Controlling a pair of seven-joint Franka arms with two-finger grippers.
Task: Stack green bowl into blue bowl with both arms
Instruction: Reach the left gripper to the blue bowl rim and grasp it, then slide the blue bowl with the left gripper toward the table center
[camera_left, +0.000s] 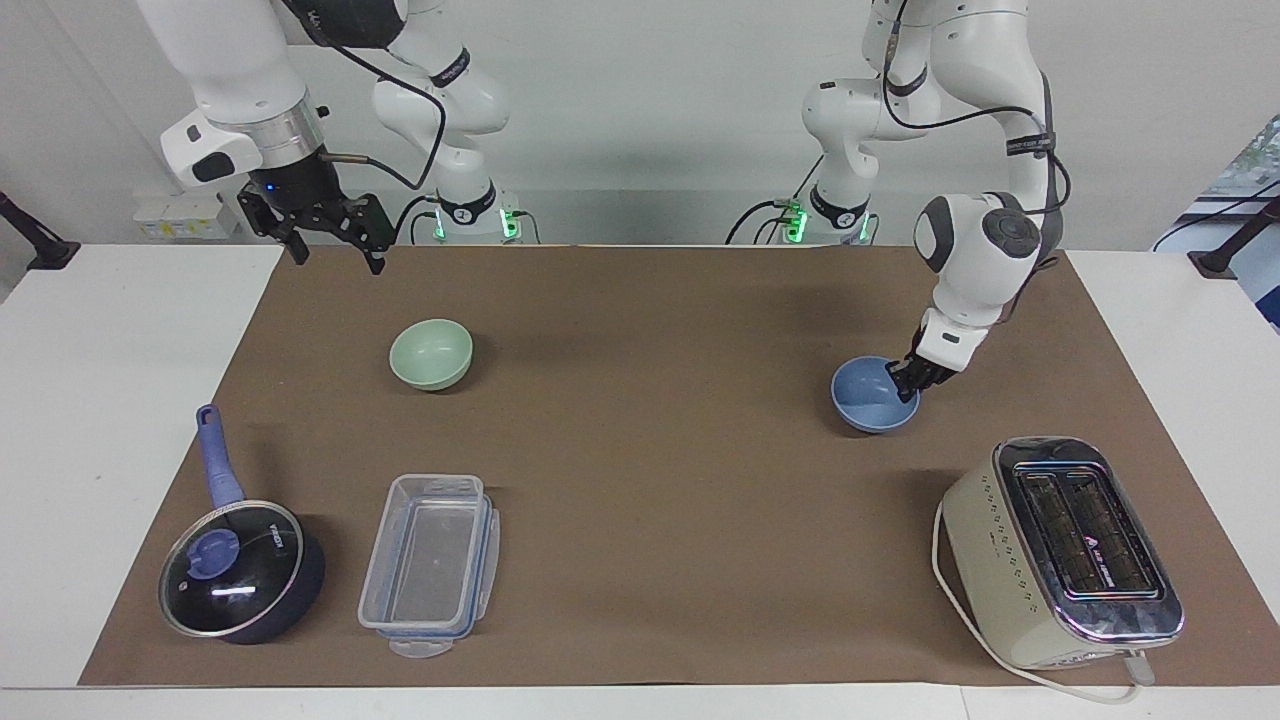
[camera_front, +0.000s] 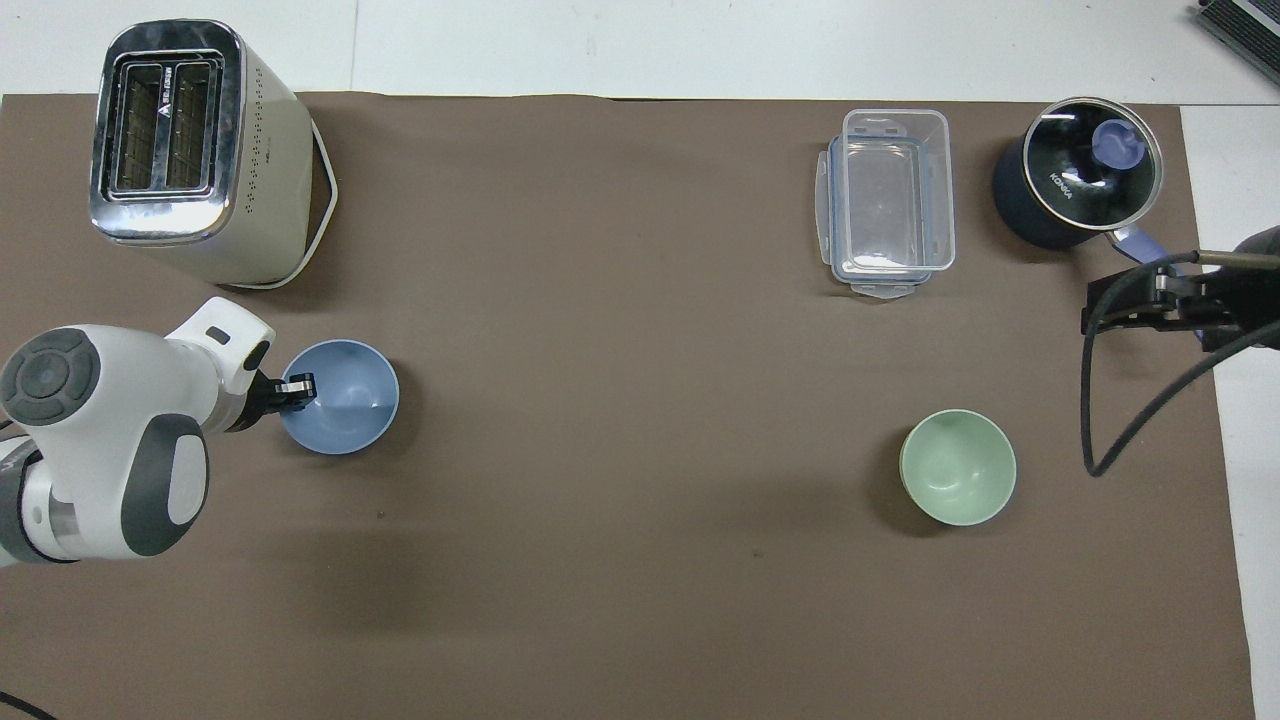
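The pale green bowl (camera_left: 431, 353) (camera_front: 957, 466) sits upright on the brown mat toward the right arm's end of the table. The light blue bowl (camera_left: 868, 402) (camera_front: 348, 408) sits on the mat toward the left arm's end. My left gripper (camera_left: 908, 382) (camera_front: 297, 386) is down at the blue bowl, shut on its rim on the side toward the table's end. My right gripper (camera_left: 335, 248) (camera_front: 1140, 300) is open and empty, and waits up in the air at the right arm's end of the table, apart from the green bowl.
A cream toaster (camera_left: 1060, 550) (camera_front: 200, 150) stands farther from the robots than the blue bowl. A clear plastic container (camera_left: 430, 560) (camera_front: 887, 200) and a dark lidded pot with a blue handle (camera_left: 240, 585) (camera_front: 1075, 185) lie farther out than the green bowl.
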